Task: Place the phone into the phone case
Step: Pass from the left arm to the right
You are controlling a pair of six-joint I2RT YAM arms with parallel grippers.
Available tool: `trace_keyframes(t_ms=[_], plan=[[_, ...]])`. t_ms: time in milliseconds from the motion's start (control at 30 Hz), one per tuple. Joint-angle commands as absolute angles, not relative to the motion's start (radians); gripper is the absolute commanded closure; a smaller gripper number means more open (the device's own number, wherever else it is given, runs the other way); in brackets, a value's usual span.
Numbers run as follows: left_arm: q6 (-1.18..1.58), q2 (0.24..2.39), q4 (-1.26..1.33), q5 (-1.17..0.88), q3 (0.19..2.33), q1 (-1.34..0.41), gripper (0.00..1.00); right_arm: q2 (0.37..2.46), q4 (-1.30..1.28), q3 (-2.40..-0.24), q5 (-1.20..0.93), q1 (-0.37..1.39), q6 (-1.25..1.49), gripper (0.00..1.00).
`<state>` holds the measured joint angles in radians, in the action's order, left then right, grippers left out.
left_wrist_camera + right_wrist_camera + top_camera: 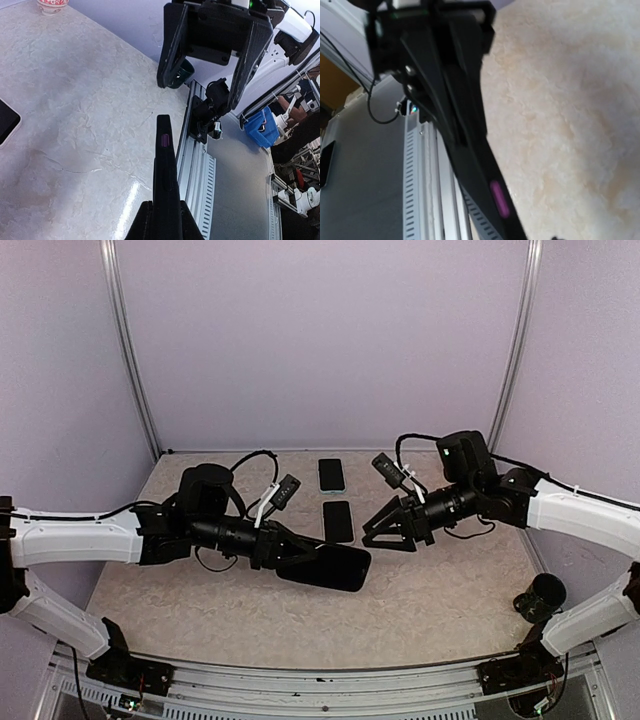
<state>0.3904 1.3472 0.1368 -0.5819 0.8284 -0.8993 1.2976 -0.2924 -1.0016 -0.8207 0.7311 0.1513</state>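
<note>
Clamping the flat black phone case (327,568) edge-on in my left gripper (288,549); my right gripper (388,533) spread wide, holding nothing.

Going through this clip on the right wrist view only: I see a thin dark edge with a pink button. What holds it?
Observer: The left tool, shut on it; from above it is a flat black slab.
Operator: Is my right tool open?
Observer: Yes, the right tool is open, just off the slab's far end, apparently not touching.
Operator: What else is out there?
Observer: Two more lie behind the slab: a black rectangle and, farther back, a blue-rimmed rectangle.
</note>
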Motion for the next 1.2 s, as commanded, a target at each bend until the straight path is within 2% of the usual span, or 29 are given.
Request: trace_keyframes(t_ms=[0, 300, 433, 533, 700, 733, 800, 900, 933, 1033, 1100, 1167], plan=[[0.328, 1.315, 0.124, -0.665, 0.896, -0.911, 1.0, 1.325, -0.349, -1.034, -0.856, 0.744, 0.117, 0.41], [0.275, 1.335, 0.049, -0.68, 0.938, -0.932, 1.0, 1.416, -0.373, -1.065, -0.857, 0.826, 0.067, 0.42], [0.263, 1.349, 0.034, -0.682, 0.951, -0.938, 1.0, 1.468, -0.402, -1.087, -0.86, 0.87, 0.041, 0.48], [0.26, 1.357, 0.028, -0.679, 0.951, -0.941, 1.0, 1.485, -0.406, -1.092, -0.862, 0.884, 0.033, 0.6], [0.25, 1.358, 0.018, -0.678, 0.95, -0.943, 1.0, 1.489, -0.416, -1.089, -0.91, 0.884, 0.015, 0.92], [0.247, 1.356, 0.015, -0.678, 0.948, -0.943, 1.0, 1.485, -0.41, -1.085, -0.929, 0.884, 0.014, 0.96], [0.242, 1.354, 0.011, -0.678, 0.948, -0.944, 1.0, 1.476, -0.398, -1.074, -0.954, 0.884, 0.016, 1.0], [0.241, 1.351, 0.013, -0.677, 0.945, -0.945, 1.0, 1.47, -0.388, -1.068, -0.987, 0.884, 0.02, 1.0], [0.243, 1.351, 0.015, -0.677, 0.946, -0.945, 0.97, 1.469, -0.385, -1.066, -0.992, 0.884, 0.021, 1.0], [0.253, 1.349, 0.026, -0.638, 0.945, -0.945, 0.75, 1.465, -0.37, -1.06, -0.991, 0.884, 0.032, 1.0], [0.267, 1.33, 0.045, -0.593, 0.939, -0.938, 0.49, 1.451, -0.336, -1.049, -0.986, 0.884, 0.047, 1.0], [0.296, 1.304, 0.074, -0.534, 0.928, -0.921, 0.27, 1.431, -0.293, -1.034, -0.968, 0.881, 0.073, 1.0]])
